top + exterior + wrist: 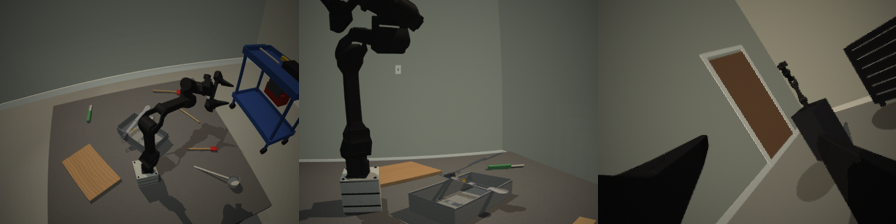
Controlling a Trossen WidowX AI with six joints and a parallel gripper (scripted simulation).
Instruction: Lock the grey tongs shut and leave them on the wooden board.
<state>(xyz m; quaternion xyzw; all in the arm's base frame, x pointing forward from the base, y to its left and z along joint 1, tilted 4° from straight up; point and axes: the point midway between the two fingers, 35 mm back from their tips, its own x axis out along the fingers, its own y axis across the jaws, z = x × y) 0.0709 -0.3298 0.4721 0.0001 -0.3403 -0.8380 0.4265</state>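
The grey tongs lie spread open across the grey roasting tin. In the exterior view one arm slopes upward above the tin and the other lies lower, over its near right rim, with a small yellow part near the hinge. The wooden board lies flat and bare, beside the tin. My gripper is open and empty, raised high and far to the right of the tongs in the top view. Its fingertips are outside the exterior view.
A green-handled tool lies beyond the tin. Red-headed brushes, a thin stick and a ladle lie around the arm. A blue trolley stands near my fingers in the top view.
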